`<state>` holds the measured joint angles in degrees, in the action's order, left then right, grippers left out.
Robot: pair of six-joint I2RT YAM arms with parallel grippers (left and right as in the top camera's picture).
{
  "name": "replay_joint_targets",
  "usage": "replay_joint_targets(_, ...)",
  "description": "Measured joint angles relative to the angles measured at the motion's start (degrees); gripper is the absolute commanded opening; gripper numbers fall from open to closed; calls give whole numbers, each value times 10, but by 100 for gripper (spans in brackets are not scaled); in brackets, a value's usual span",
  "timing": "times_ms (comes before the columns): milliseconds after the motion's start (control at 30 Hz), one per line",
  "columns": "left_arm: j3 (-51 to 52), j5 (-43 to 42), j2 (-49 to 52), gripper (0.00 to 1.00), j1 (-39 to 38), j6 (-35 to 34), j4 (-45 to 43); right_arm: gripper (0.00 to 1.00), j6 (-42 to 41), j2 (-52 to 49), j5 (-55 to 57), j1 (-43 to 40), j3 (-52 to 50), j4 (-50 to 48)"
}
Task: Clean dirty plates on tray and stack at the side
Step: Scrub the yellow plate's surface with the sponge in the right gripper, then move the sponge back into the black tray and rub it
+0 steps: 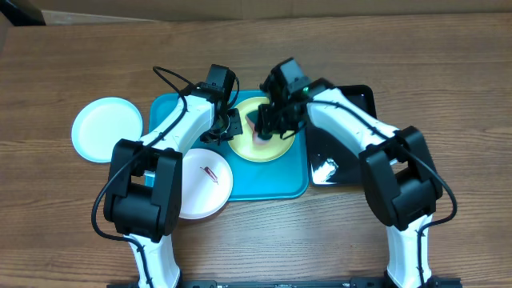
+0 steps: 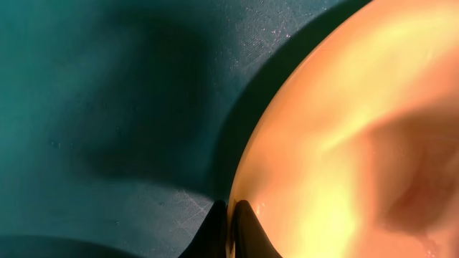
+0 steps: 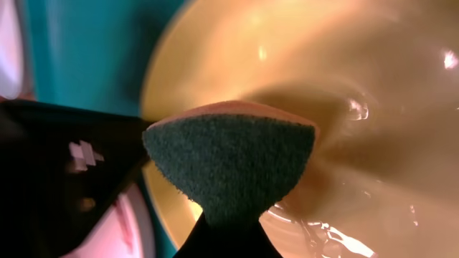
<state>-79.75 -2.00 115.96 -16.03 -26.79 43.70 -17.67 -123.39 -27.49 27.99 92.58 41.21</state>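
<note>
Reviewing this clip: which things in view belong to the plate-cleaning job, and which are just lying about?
Job:
- yellow-green plate, rim pinched by left gripper
- sponge in right gripper
- white plate, smudged
- pale blue plate
- turquoise tray

Lying about:
- black tray
- white patch on it, unclear what

- Yellow-green plate [image 1: 272, 150]; turquoise tray [image 1: 272, 180].
- Pale blue plate [image 1: 106, 128]; white plate [image 1: 200, 190], red-brown smudge [image 1: 210, 172].
- Sponge [image 3: 229, 161]: dark green face, pinkish back.
- Black tray [image 1: 362, 100], glossy.
- Bench [image 1: 64, 232]: brown wood grain.
</note>
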Motion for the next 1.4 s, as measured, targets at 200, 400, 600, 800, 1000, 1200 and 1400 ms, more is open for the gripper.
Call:
replay_joint_targets(200, 0, 0, 0, 4, 0, 0, 0, 4, 31, 28, -26, -57, 28, 87)
replay_joint_targets(400, 0, 0, 0, 4, 0, 0, 0, 4, 57, 72, 35, -120, 30, 217)
replay_joint_targets(600, 0, 0, 0, 4, 0, 0, 0, 4, 70, 76, 135, -159, 25, 268)
replay_joint_targets(800, 0, 0, 0, 4, 0, 0, 0, 4, 64, 77, 225, -159, -33, 223)
replay_joint_targets(1000, 0, 0, 0, 4, -1, 0, 0, 58, 58, 77, 255, -156, -89, 173)
replay_joint_targets(1200, 0, 0, 0, 4, -1, 0, 0, 62, 58, 77, 264, -155, -92, 158)
replay_joint_targets(1400, 0, 0, 0, 4, -1, 0, 0, 54, 57, 77, 264, -155, -99, 156)
